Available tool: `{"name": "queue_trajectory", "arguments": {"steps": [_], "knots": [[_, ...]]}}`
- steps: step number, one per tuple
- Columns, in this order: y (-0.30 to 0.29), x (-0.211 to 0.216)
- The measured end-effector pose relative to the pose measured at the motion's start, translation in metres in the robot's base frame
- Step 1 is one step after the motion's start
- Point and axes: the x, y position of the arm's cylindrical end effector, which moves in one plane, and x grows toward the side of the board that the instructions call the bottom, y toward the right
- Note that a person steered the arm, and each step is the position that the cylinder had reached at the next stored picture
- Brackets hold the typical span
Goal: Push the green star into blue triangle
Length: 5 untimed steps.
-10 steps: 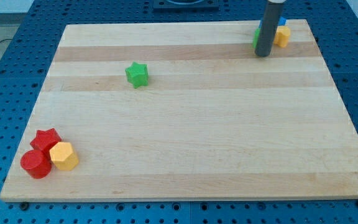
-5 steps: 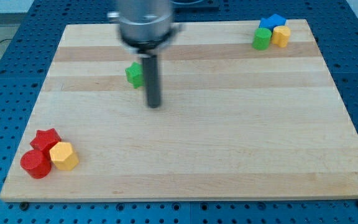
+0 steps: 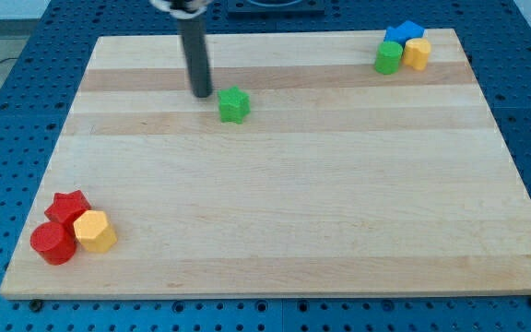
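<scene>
The green star (image 3: 234, 105) lies on the wooden board (image 3: 275, 212), left of centre near the view's top. My tip (image 3: 202, 94) stands just to the star's upper left, a small gap apart. The blue block (image 3: 403, 34), whose shape I cannot make out clearly, sits at the view's top right corner, far to the right of the star.
A green cylinder-like block (image 3: 388, 58) and a yellow block (image 3: 418, 53) touch the blue block at the top right. A red star (image 3: 68, 207), a red cylinder (image 3: 53, 243) and a yellow hexagonal block (image 3: 95, 231) cluster at the bottom left.
The rod swept from the top right across to the left, then up behind the green star. The star has shifted to the right by a few centimetres.
</scene>
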Motion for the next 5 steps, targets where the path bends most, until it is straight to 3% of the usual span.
{"name": "queue_trajectory", "arguments": {"steps": [1,2,3,5], "knots": [[-0.04,0.031],[-0.023,0.07],[0.035,0.07],[0.126,-0.024]]}}
